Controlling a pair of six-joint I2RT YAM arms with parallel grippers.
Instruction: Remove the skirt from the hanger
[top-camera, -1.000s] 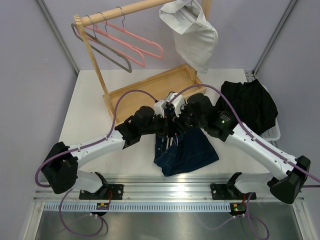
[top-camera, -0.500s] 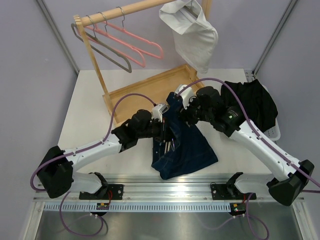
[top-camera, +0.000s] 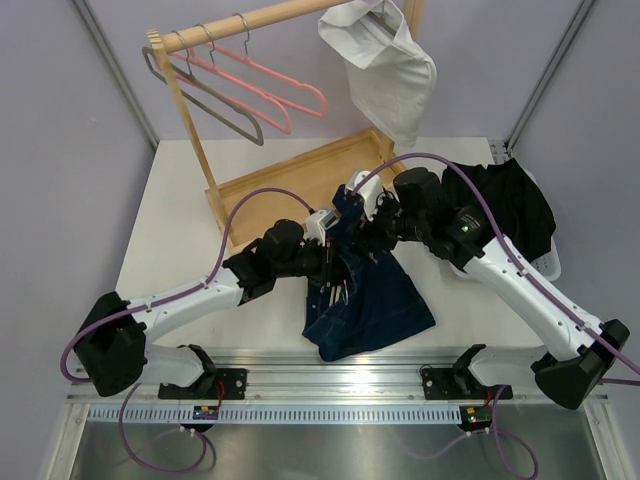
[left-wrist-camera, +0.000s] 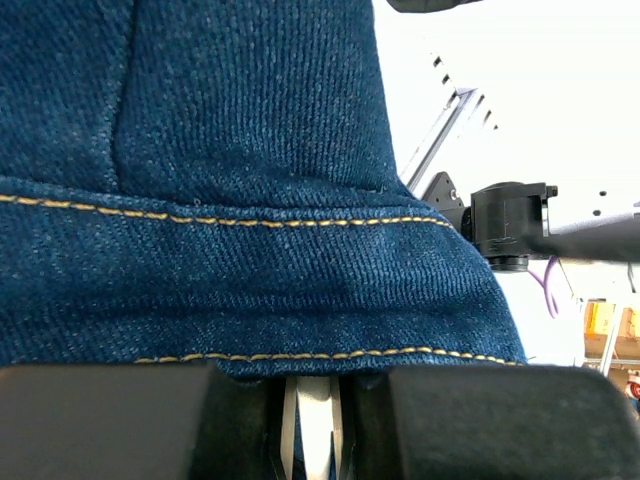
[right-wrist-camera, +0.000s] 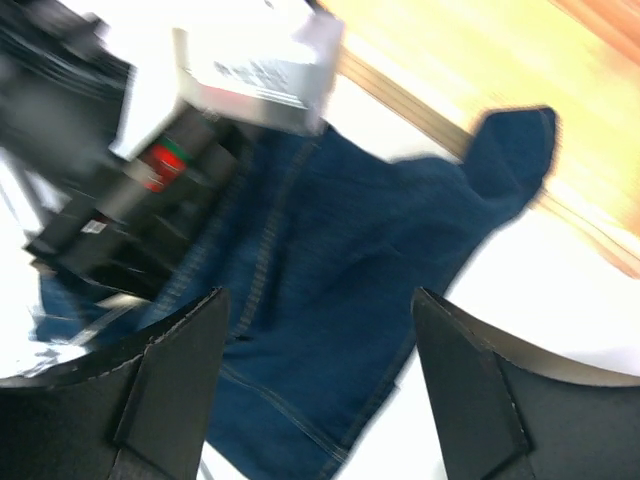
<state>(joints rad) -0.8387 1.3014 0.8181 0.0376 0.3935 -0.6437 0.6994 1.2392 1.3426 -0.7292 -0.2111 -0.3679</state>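
**Item 1 – rack** (top-camera: 185, 110), far left: wooden, w/ spare hangers (top-camera: 265, 90) (pink and grey). No part in this job.

**Item 2 – left gripper** (top-camera: 332, 264), centre-left: clenched. Wrist view shows fingers nearly together on a thin pale piece, prob. the hanger (top-camera: 337, 290), w/ denim draped right over it.

**Item 3 – skirt** (top-camera: 385, 305): dark denim, yellow stitching. Lies mid-table (top-camera: 180, 220) btwn both arms. Lower part is spread flat near the front edge, top corner lifted at left gripper. Whether clips still bite the waistband: can't tell.

**Item 4 – right gripper** (right-wrist-camera: 318, 300), centre-right: released, jaws wide, nothing btwn them. Hovers just above skirt's upper part.

**Item 5 – far side and right:** white garment (top-camera: 385, 65) on rack's rail at the back; black garment (top-camera: 500, 205) in a pale basket (top-camera: 552, 262), far right.

**Step in hand (judgement):** freeing skirt from hanger. Left arm anchors, right one is free to grab. Job looks unfinished.

**Next move calls for:** right gripper to take denim close to the hanger and pull away while left holds firm. Pinch cloth only, not the hanger.
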